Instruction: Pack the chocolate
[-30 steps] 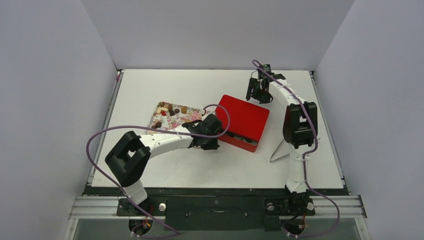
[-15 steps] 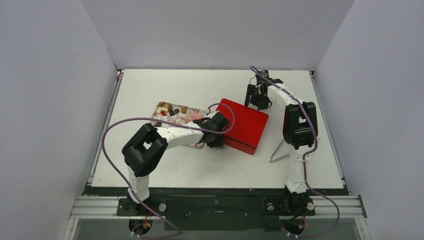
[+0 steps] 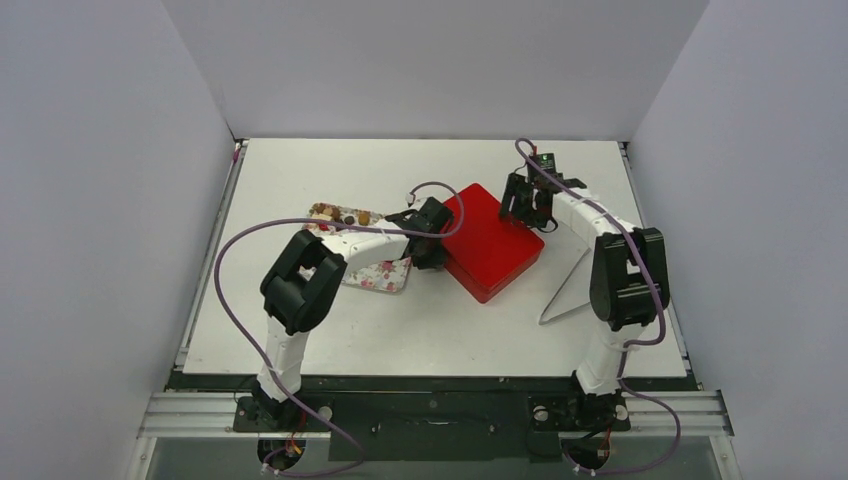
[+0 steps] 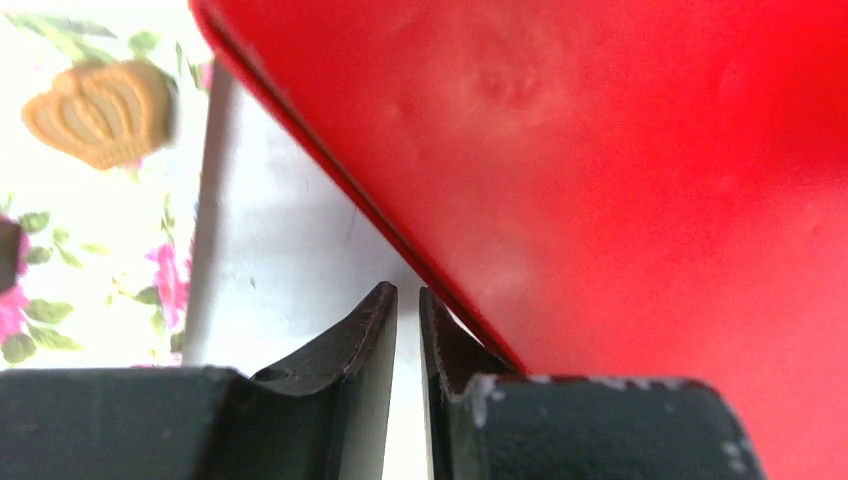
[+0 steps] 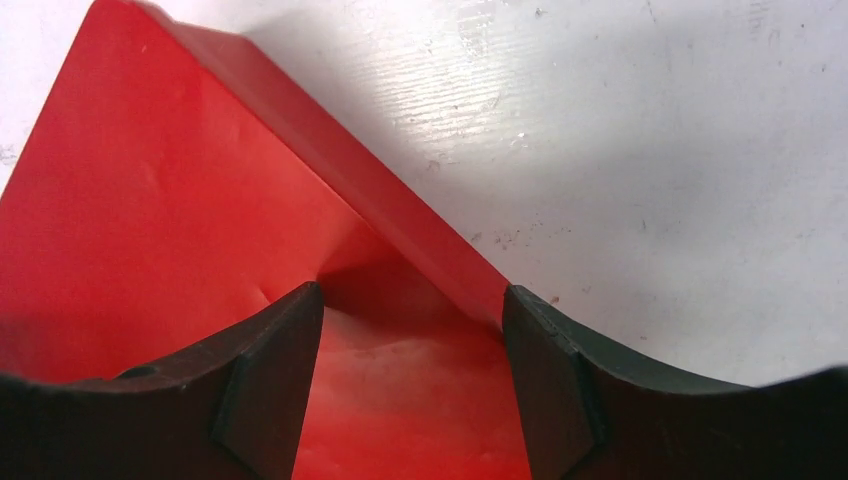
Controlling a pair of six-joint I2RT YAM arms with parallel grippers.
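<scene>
Red box (image 3: 490, 248) lies closed in the middle of the tabletop (image 3: 330, 170), the flowered tray (image 3: 380, 275) just left of it, with chocolate (image 3: 347, 214) on the tray's far end. At the left wrist, the left jaws are almost closed on nothing, low beside the box's left edge, we think to push it; a tan piece (image 4: 100, 110) lies on the tray. At the right wrist, the right jaws stand half open over the box's far corner, gripping nothing, probably steadying the lid.

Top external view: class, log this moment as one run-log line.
red rectangular box: closed | left hand: nearly shut, empty, at box edge | right hand: open above box corner | flowered tray: holds chocolates
</scene>
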